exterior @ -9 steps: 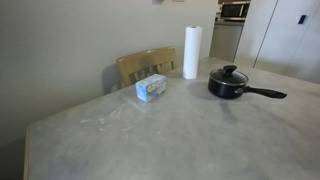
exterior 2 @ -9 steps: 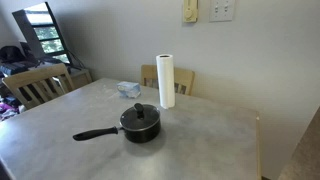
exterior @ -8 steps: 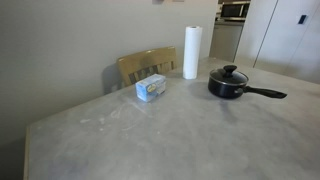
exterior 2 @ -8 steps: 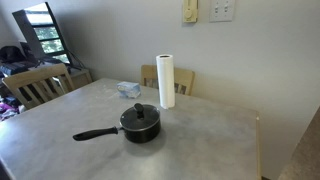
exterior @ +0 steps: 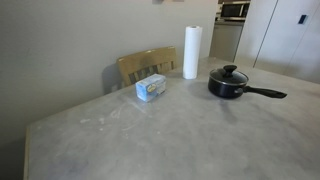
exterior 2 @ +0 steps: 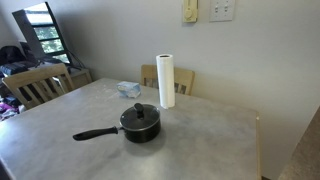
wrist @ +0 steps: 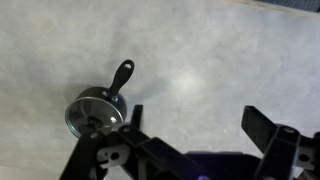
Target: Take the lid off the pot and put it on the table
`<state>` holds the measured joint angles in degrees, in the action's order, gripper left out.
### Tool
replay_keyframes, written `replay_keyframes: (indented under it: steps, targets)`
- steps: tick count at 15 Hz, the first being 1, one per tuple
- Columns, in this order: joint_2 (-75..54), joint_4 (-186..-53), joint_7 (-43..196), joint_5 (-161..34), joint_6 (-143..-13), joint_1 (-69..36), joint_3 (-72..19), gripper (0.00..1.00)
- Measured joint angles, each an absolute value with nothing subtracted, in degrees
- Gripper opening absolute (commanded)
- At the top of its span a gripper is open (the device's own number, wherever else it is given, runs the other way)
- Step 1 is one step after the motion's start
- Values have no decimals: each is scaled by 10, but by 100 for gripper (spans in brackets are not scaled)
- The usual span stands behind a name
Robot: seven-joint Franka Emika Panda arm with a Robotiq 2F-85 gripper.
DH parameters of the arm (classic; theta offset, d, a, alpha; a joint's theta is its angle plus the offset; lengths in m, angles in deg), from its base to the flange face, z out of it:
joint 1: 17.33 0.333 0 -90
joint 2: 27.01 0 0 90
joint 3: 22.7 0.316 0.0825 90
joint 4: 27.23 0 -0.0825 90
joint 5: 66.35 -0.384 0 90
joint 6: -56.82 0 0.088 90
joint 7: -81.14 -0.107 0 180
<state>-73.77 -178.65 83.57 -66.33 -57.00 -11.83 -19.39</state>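
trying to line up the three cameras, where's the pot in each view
In an exterior view: the pot sits right of centre, mid-height, handle pointing right.
In an exterior view: pot just left of centre, lower half, handle pointing left.
Wrist view: pot lower left, seen from above.
Shared landmark: the white paper-towel roll stands near it in both exterior views; the wrist view lacks it.

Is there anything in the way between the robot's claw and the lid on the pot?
Nothing visible is. In the wrist view only bare table lies between the open gripper and the lid on the pot. The paper-towel roll stands apart from the pot, off that path.
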Motion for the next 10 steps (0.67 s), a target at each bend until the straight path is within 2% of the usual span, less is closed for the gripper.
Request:
replay_keyframes:
  steps: [10]
  targets:
    - [-506,-1727,776,-652,-751,-184,-219,100]
